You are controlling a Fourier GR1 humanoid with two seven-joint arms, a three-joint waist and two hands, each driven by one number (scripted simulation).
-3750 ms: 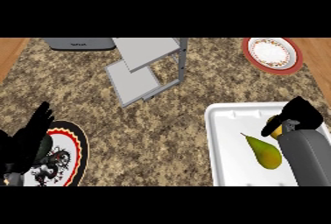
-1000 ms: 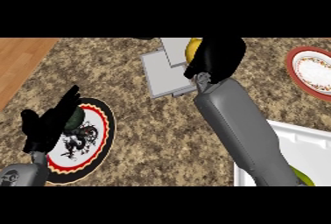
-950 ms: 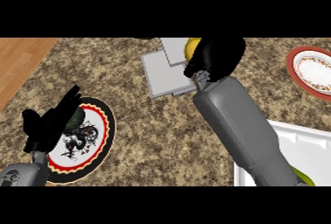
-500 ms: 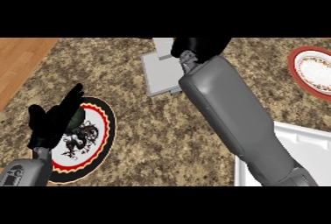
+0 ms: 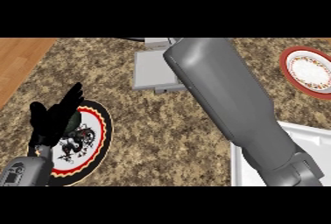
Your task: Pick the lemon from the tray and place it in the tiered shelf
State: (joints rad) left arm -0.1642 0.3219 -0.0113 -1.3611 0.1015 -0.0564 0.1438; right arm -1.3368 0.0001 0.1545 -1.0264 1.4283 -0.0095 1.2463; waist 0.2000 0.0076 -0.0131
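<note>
Head view is all you have, so read it from the left edge across. At the lower left your left hand [image 5: 55, 117] shows with its fingers straight and spread, pointing up, resting over the upper edge of a white-centred plate [image 5: 87, 151] with a dark design and a red, yellow and black rim; it holds nothing and plays no part in the step. Moving right, the tiered shelf [image 5: 154, 70] sits at the upper middle of the frame as grey, flat levels, and your right forearm [image 5: 226, 100] runs diagonally from the lower right up to the top edge, covering the shelf's right side. Your right hand itself is out of the frame beyond the top, so you cannot tell whether it is closed on anything or has let go. The lemon shows nowhere: not on the visible shelf levels, not on the counter [image 5: 168, 131], and not on the visible corner of the white tray [image 5: 310, 135] at the lower right. Judged from the arm stretched over the shelf, you are probably at the placing step, with release and withdrawal left, but confirm this before you count the task done. At the upper right lies a second plate [image 5: 309, 72], red-rimmed and white, well apart from the shelf.
</note>
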